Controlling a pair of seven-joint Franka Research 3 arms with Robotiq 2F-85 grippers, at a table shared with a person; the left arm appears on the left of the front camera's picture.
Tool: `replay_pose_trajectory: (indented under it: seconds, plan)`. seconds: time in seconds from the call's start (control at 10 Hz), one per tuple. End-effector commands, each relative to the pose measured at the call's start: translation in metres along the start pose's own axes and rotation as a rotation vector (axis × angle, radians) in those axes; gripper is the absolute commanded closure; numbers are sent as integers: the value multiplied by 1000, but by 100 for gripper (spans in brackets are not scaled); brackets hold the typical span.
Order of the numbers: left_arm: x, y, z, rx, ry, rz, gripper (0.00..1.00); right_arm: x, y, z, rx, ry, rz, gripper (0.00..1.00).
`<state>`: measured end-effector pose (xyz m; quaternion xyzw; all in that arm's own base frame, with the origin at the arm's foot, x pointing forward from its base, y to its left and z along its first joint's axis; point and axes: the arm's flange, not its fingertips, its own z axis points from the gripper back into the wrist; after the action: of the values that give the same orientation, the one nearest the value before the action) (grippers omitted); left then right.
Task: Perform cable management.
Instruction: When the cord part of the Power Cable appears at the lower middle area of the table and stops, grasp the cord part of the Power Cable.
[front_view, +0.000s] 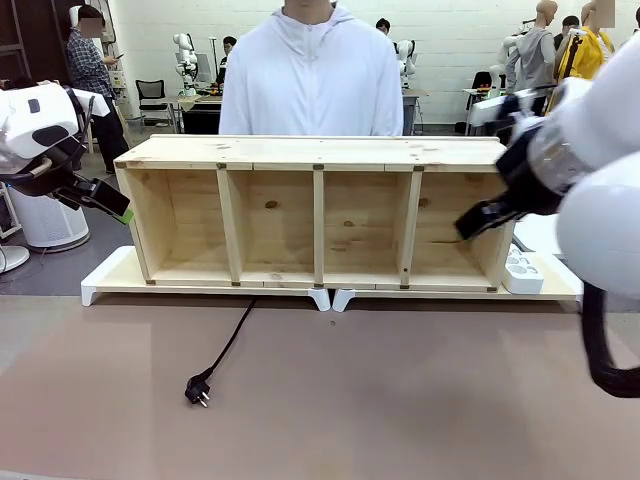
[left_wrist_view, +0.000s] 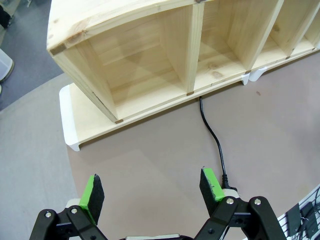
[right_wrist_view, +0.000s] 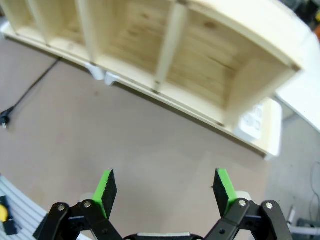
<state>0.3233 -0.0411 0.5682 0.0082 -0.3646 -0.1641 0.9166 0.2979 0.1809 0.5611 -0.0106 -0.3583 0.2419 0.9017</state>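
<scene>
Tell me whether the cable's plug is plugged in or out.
Out. The plug lies loose on the table, pins bare, and the cable runs from it to the foot of the wooden shelf.

Wooden shelf (front_view: 320, 215) on table (front_view: 400, 400); white power strip (front_view: 522, 272) beside.

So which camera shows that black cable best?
The front view: the cable lies whole, from the wooden shelf to its plug. In the left wrist view the cable is close, its plug partly behind a finger. In the right wrist view the cable is small, at the edge.
</scene>
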Motion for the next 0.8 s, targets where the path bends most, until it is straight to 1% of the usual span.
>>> replay_pose_trajectory:
  seconds: [0.0,0.1,0.2,0.3,0.4,0.5,0.7]
  plan:
    - [0,1,0,2,0,9,0,37,15,-31,150,26,41,0]
    - [0,1,0,2,0,9,0,47,29,-44,208,36,56,0]
    - [0,1,0,2,0,9,0,59,47,-60,276,22,48,0]
    - [0,1,0,2,0,9,0,69,63,-76,309,0,-37,0]
    - [0,1,0,2,0,9,0,77,83,-94,309,20,-147,0]
    - [0,1,0,2,0,9,0,82,103,-110,275,26,-232,0]
    - [0,1,0,2,0,9,0,88,142,-136,213,66,-333,0]
